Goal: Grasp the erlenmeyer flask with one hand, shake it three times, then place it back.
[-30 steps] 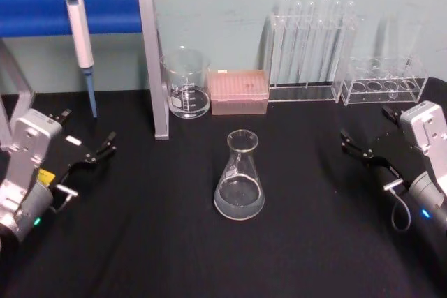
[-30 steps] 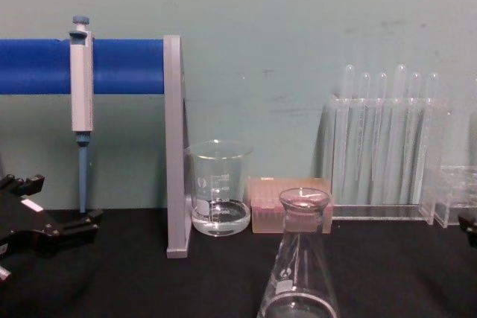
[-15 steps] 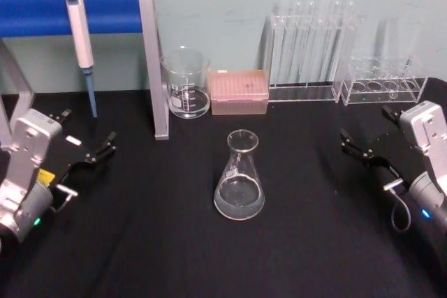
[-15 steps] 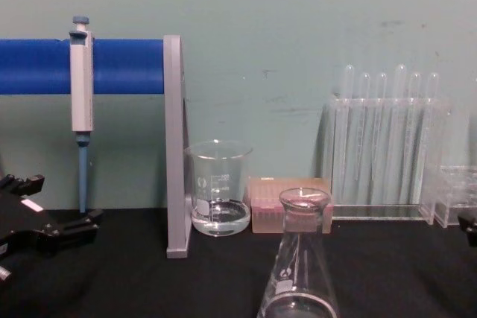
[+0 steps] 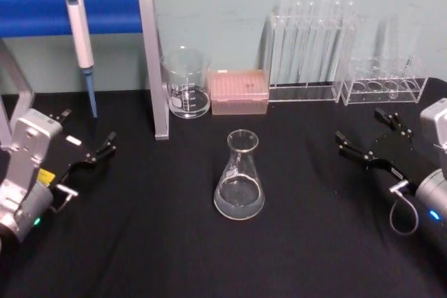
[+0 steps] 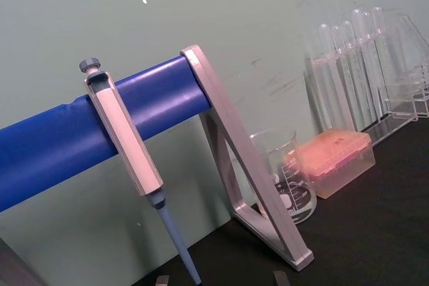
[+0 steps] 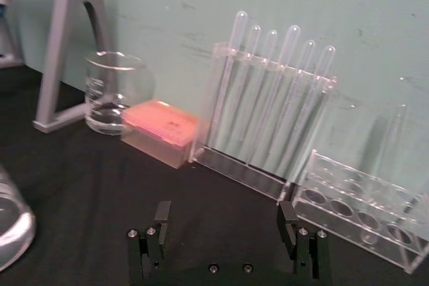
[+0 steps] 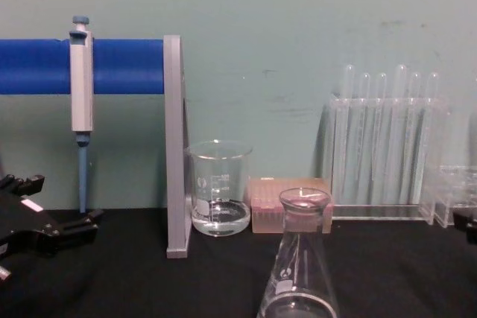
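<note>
The fingers [image 7: 161, 216] of your right gripper [image 7: 224, 222] stand wide apart with nothing between them, so you're at the very start: this is the reach, with no grasp yet. The flask [image 5: 239, 179] stands upright in the middle of the black table [image 5: 140, 242], in front of the beaker [image 5: 186, 92] and the pink box [image 5: 239, 93], well apart from both grippers. Your left gripper [image 5: 87, 129] sits off at the left side of the table, also spread open and holding nothing; I'd judge it the idle one. The next move, as I read it, calls for swinging the right gripper inward toward the flask. Line the jaws up on either side of the narrow neck or upper cone, then close gently, since smooth glass could slip or tip. Take the head view for the layout: it gives you the gap between gripper and flask. The right wrist view tells you something that one doesn't: the jaws point toward the test tube rack [image 7: 268, 118], and the flask's base sits just at the picture's edge, so you're not aimed at it. The chest view adds the flask's side profile, with the flared rim and the taper of the neck, which is what you need for choosing the grasp height.
</note>
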Robot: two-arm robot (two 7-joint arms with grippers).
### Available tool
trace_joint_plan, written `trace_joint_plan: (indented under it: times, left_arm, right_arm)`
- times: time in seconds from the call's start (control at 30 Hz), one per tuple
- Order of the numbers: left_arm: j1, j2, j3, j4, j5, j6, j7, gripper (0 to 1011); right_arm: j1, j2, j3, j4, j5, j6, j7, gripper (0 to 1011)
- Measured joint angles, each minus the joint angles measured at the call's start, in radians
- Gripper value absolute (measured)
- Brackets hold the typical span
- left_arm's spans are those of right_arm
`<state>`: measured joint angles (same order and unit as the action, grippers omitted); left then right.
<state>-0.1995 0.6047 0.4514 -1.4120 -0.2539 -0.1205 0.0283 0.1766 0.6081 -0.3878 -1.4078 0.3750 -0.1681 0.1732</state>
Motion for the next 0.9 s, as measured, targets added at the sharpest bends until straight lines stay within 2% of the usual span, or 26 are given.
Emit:
trace_joint_plan:
  times: [0.13, 0.17, 0.23, 0.43, 0.63, 0.9]
  left_arm:
    - [0.000, 0.000, 0.000, 0.000, 0.000, 0.000, 0.000, 1001]
    - [0.000, 0.000, 0.000, 0.000, 0.000, 0.000, 0.000, 1001]
    - [0.000, 0.000, 0.000, 0.000, 0.000, 0.000, 0.000, 1001]
    - [0.000, 0.000, 0.000, 0.000, 0.000, 0.000, 0.000, 1001]
    - [0.000, 0.000, 0.000, 0.000, 0.000, 0.000, 0.000, 1001]
    - [0.000, 0.000, 0.000, 0.000, 0.000, 0.000, 0.000, 1001]
  right_arm:
    - [-0.011, 0.006, 0.011, -0.012, 0.021, -0.002, 0.037, 1000]
    - [-0.020, 0.014, 0.018, -0.025, 0.037, -0.003, 0.068, 1000]
    - [-0.024, 0.018, 0.021, -0.030, 0.043, -0.004, 0.078, 1000]
    - [-0.046, 0.036, 0.038, -0.070, 0.083, 0.000, 0.167, 1000]
    - [-0.046, 0.036, 0.034, -0.079, 0.102, 0.002, 0.243, 1000]
    - [-0.026, 0.014, 0.018, -0.059, 0.118, 0.000, 0.345, 1000]
